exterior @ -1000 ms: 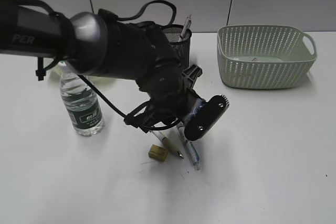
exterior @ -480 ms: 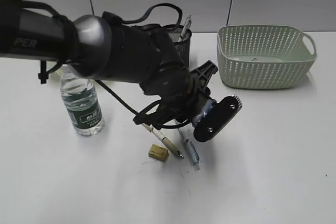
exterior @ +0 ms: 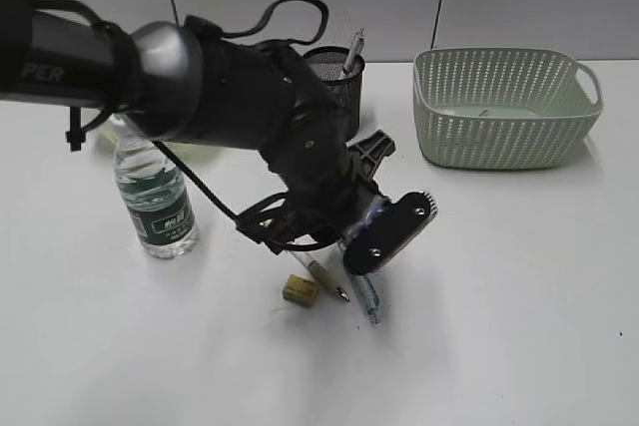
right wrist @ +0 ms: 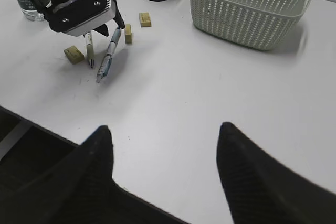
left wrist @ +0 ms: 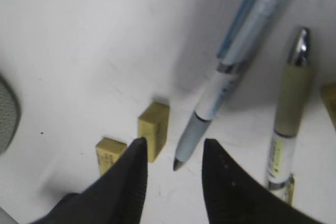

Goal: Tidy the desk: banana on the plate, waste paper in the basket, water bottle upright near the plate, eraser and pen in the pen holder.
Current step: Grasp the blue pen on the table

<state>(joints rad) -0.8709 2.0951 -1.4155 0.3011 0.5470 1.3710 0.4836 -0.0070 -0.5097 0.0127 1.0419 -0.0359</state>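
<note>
Left gripper (left wrist: 173, 156): jaws parted, nothing held.
Blue pen (left wrist: 231, 61): tip lies between the jaws, barrel beyond them.
Handling: judged light, stiff, slippery; best pinched across the mid-barrel.
Right gripper (right wrist: 163, 156): jaws wide apart, empty.

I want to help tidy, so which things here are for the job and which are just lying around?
For the job: blue pen, olive pen, erasers, pen holder, basket, water bottle, left end effector by the pens.
Just there: right end effector, open, touching nothing. I see no loose stray things.
</note>
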